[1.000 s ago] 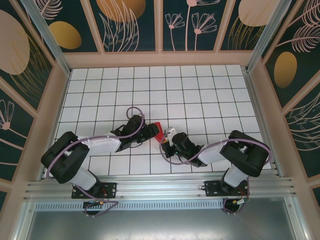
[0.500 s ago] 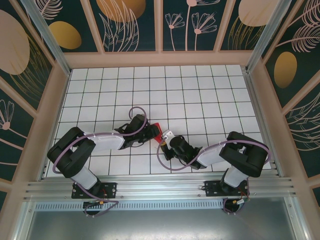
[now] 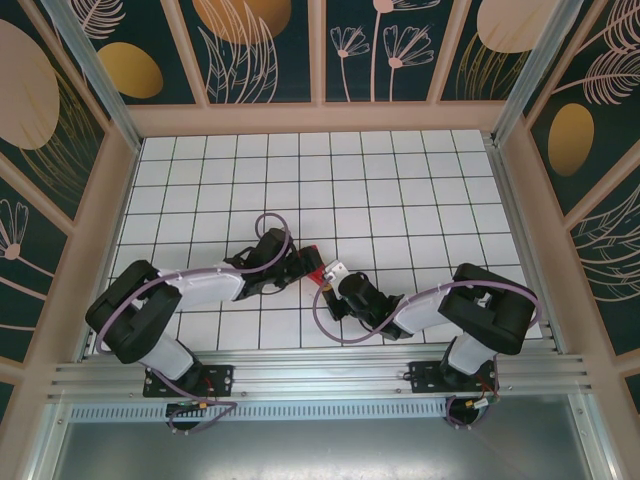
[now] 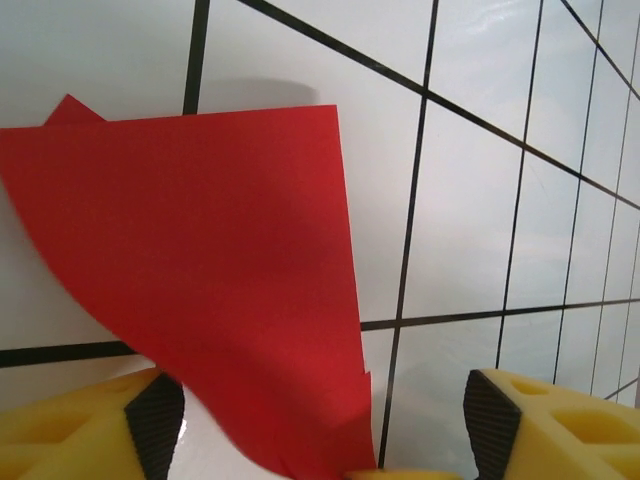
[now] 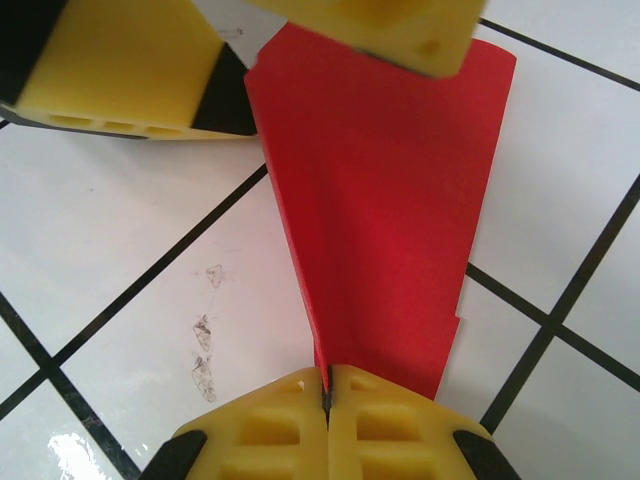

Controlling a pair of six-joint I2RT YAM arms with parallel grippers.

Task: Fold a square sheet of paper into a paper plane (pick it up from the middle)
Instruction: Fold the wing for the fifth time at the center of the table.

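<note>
Right end effector [image 5: 327,398] pinches the paper [image 5: 380,200] by its narrow end, over the desk [image 5: 100,260]; left end effector [image 4: 322,420] spread astride the wide end. Light, floppy, tearable: I'd hold creased layers.

- Left arm [image 3: 200,290]: stretched low from its base toward the centre, elbow bent outward.
- Left gripper [image 4: 322,425]: fingers [image 4: 155,420] spread wide, with the pads facing each other across an open gap.
- Right arm [image 3: 425,310]: folded low, forearm reaching inward.
- Right gripper [image 5: 327,388]: fingers [image 5: 260,435] pressed together, the tips pinching the narrow end of the red paper [image 5: 380,200].
- Both grippers: tips facing one another, close together just above the surface.
</note>
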